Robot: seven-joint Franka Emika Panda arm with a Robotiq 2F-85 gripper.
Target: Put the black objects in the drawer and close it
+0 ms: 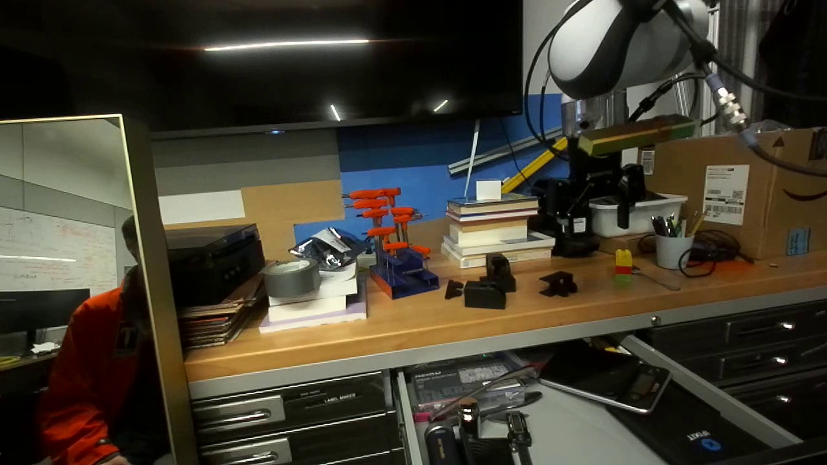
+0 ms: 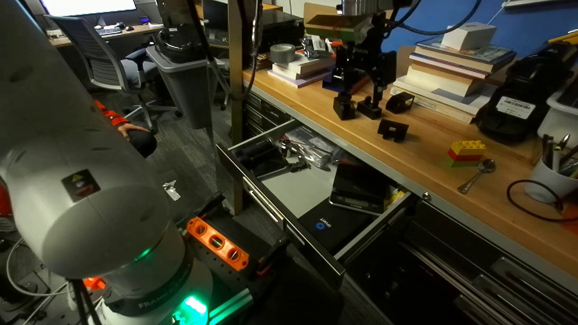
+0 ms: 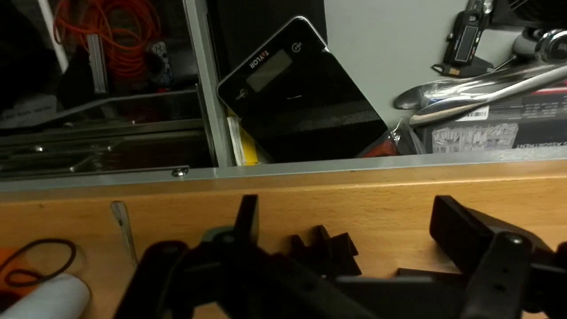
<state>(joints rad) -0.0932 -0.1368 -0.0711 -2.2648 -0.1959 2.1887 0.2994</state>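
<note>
Grey tape roll point(image 1: 292, 280), on a book pile point(image 1: 310, 311); blue rack point(image 1: 407, 278), holding red-handled tools point(image 1: 375, 194); small black piece point(image 1: 454, 289), low black block point(image 1: 486, 296) and upright black block point(image 1: 501, 272), grouped on the wooden bench point(image 1: 400, 323); stack of books point(image 1: 488, 232), behind them, with a white box point(image 1: 488, 189) on top; black bracket point(image 1: 559, 283), right of that group, also on the bench; drawer point(image 1: 575, 423), below, pulled out (a scale point(image 1: 601, 374) lies inside); gripper point(image 3: 346, 210), above the bench, fingers point(image 3: 246, 217) spread well apart in the wrist view; toy bricks point(image 1: 623, 265), yellow, red and green; cup point(image 1: 674, 250), holding pens point(image 1: 665, 226); cardboard box point(image 1: 778, 181), labelled.
</note>
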